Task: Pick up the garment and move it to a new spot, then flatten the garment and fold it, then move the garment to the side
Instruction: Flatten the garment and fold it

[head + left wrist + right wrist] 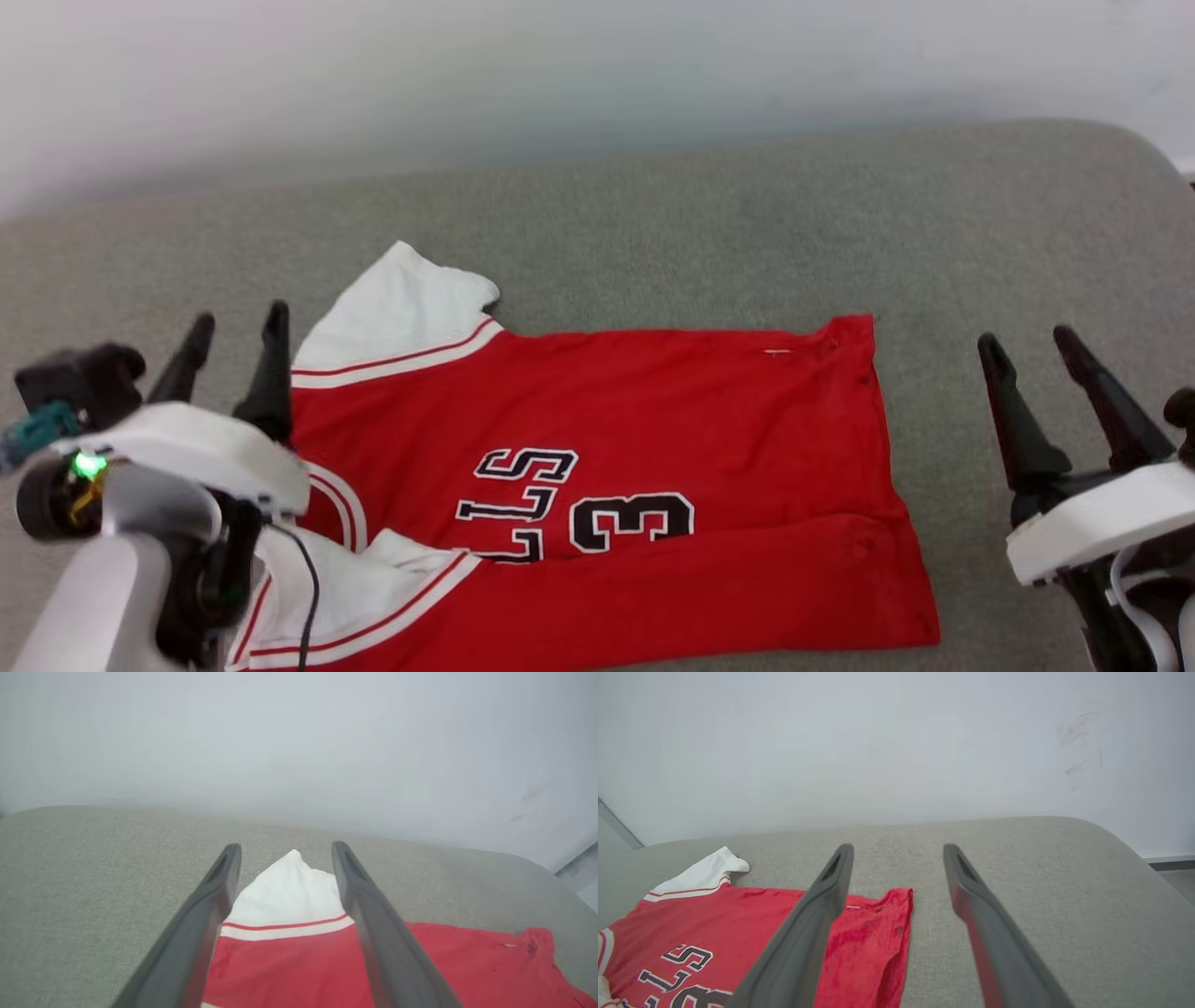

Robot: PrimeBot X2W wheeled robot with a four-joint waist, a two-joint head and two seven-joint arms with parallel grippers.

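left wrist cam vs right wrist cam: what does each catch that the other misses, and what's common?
Left wrist view: the left tool, open, with the white sleeve of the garment framed close up between its fingers.
Right wrist view: the right tool, open, with the hem corner between its fingers in the picture, plus the black lettering on the front.
Both: the red garment with its white sleeve, lying on the grey cushion, and the pale wall behind.
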